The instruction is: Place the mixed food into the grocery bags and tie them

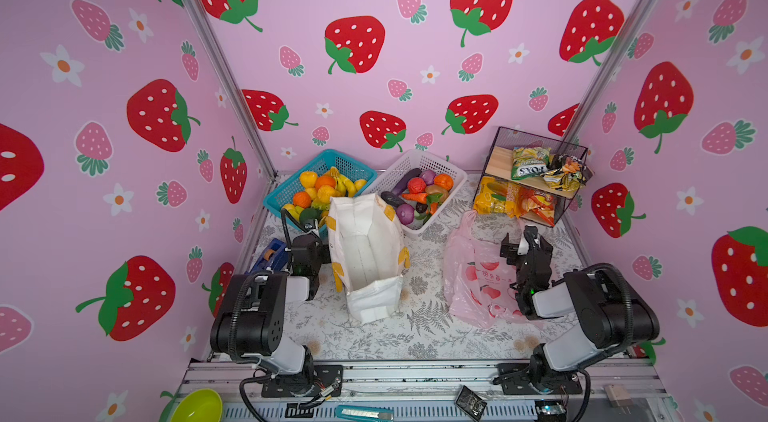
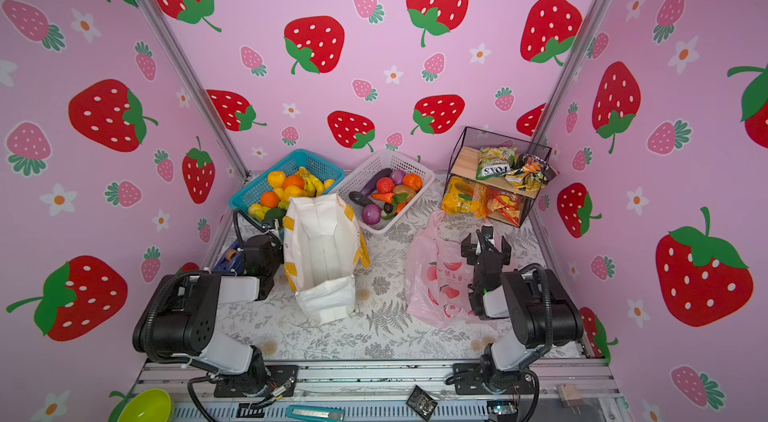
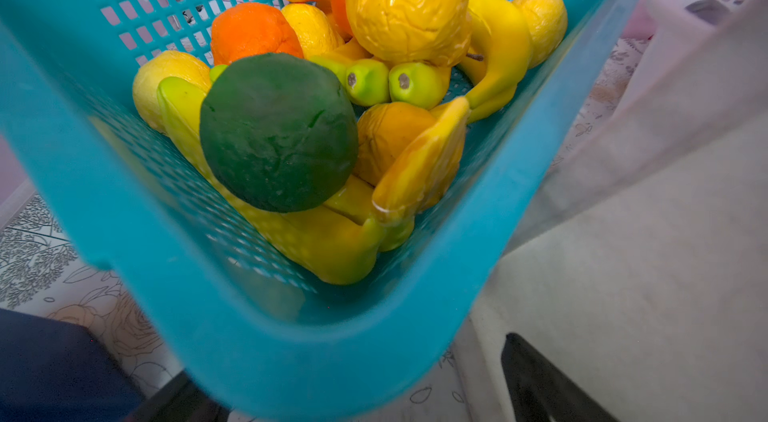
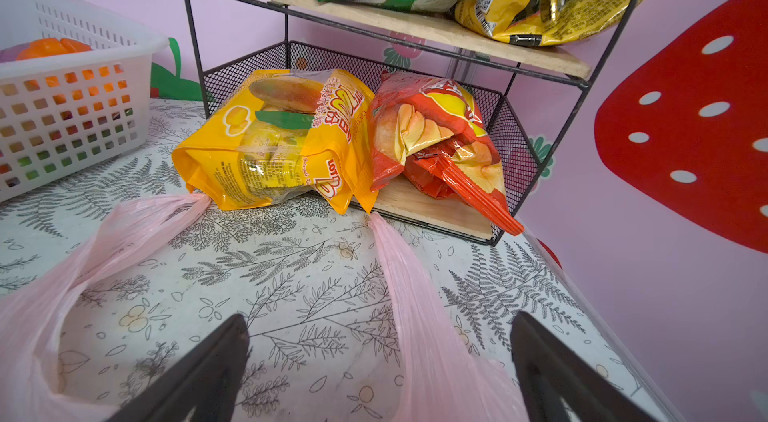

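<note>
Two pincers: both spread wide, neither holding anything.
Left pincer: at 9 o'clock of the white tote, just beside it, aimed at the near corner of the blue basket.
Right pincer: hovers over the 2 o'clock edge of the pink plastic bag. In the wrist view one bag handle lies on the desk between its fingers.
White tote: upright at desk centre, mouth open, yellow handles hanging down its sides.
Pink plastic bag: slumped flat at 3 o'clock of the tote, apart from it. Its handles stretch toward the wire shelf, and one touches the yellow packet.
Vegetables: carrot, tomato and purple onion piled in the white basket, at 1 o'clock of the tote.
Snack packets: yellow and red packet on the shelf's lower board, green packet on the upper, at 12 o'clock of the pink bag.
Blue basket: at 11 o'clock of the tote, filled with toy fruit, a dark green fruit nearest the left pincer.
</note>
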You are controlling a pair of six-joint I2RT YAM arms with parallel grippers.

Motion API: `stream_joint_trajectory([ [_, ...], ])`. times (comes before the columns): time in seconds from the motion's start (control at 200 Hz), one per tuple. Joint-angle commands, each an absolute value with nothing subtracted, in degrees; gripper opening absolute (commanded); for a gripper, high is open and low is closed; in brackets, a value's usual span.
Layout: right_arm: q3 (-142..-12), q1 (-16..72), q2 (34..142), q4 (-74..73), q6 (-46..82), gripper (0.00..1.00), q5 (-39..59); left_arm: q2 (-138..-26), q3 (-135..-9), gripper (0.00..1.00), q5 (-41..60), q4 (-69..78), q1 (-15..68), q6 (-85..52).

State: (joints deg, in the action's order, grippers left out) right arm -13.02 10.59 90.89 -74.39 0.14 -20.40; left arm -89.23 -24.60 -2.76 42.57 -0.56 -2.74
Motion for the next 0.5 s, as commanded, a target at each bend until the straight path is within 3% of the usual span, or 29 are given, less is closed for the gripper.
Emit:
stream_joint_trajectory([
  [0.0, -13.7, 10.3, 90.5, -75.7, 0.5, 1.00, -20.3, -88.7, -26.1, 0.99, -2.4, 43.7, -0.7, -1.9],
  [0.495, -13.6, 10.3, 90.5, -75.8, 0.5, 1.00, -20.3, -88.1, -26.1, 0.99, -3.4, 43.7, -0.7, -2.6],
])
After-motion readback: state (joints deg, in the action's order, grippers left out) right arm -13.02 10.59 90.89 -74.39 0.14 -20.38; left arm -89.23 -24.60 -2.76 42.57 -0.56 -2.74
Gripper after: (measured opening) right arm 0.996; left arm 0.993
